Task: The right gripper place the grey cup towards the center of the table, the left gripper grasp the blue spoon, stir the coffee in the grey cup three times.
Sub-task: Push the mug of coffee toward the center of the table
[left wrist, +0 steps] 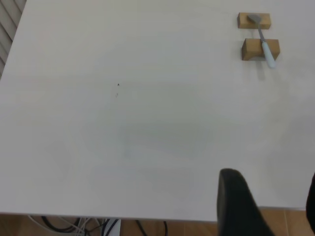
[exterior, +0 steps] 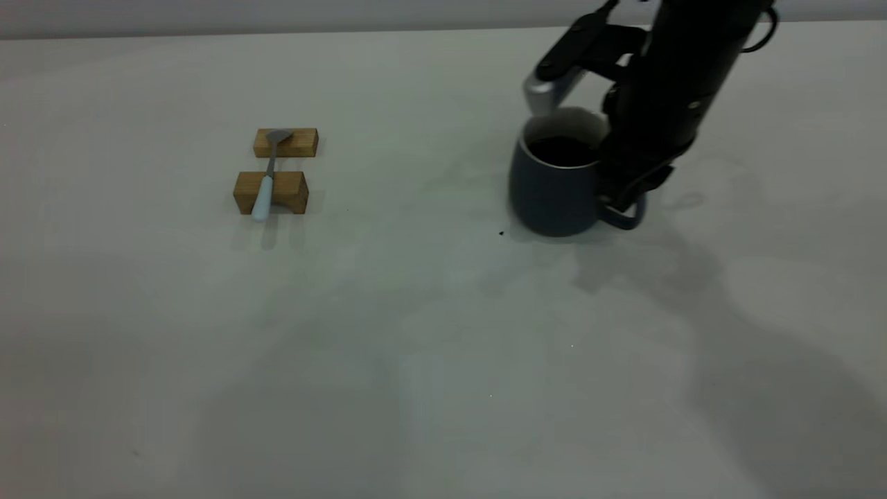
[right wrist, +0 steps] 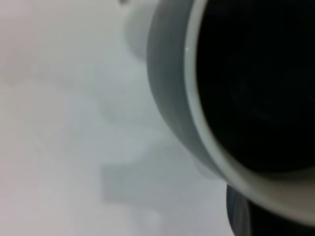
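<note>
The grey cup stands on the table right of the middle, with dark coffee inside. My right gripper is closed on it: the silver fingertip sits behind the far rim and the other finger is low by the handle. In the right wrist view the cup's wall and coffee fill the right part of the picture, with one dark finger under the rim. The blue spoon lies across two wooden blocks at the left, also seen far off as the spoon. My left gripper hangs open past the table's edge.
Two tan wooden blocks carry the spoon. A tiny dark speck lies just left of the cup. Cables and a wood floor show below the table's near edge in the left wrist view.
</note>
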